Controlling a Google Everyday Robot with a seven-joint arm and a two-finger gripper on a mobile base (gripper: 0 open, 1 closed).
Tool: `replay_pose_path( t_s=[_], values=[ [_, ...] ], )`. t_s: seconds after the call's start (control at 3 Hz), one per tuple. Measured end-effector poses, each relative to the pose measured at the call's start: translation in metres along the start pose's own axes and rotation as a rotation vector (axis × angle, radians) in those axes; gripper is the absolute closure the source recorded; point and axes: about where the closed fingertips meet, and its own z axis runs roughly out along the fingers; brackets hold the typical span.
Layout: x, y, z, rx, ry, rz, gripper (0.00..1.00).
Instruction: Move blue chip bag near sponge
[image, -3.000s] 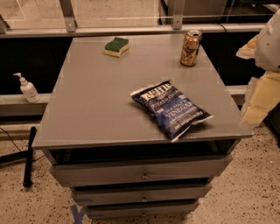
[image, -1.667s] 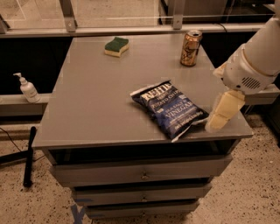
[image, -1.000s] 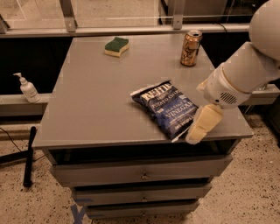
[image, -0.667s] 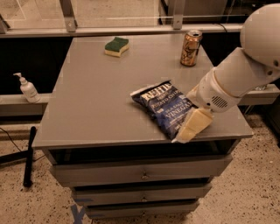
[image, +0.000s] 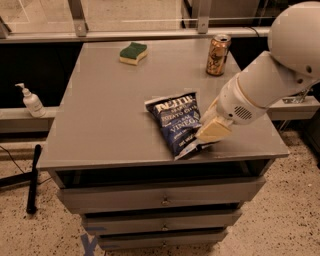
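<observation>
The blue chip bag lies flat near the front right of the grey table, white lettering up. The sponge, green top over yellow, sits at the table's far edge, well apart from the bag. My gripper comes in from the right on a white arm and hangs over the bag's right edge, near its front corner. Its cream-coloured fingers overlap the bag's edge.
A gold-brown drink can stands at the table's back right. A soap dispenser bottle stands on a ledge left of the table. Drawers run below the tabletop. A black pole leans by the floor at left.
My arm has swung in from the right edge of the view, leftward and down, until the gripper reaches the chip bag's right edge. The bag has shifted and turned a little; sponge and can have not moved.
</observation>
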Motion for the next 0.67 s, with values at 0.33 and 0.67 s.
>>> replay_pose_path(
  t_s=[0.33,0.67],
  values=[
    [-0.014,-0.007,-0.008,0.023,-0.023,-0.012,0.88],
    [-0.037,-0.021,-0.028,0.082,-0.068,-0.026,1.00]
  ],
)
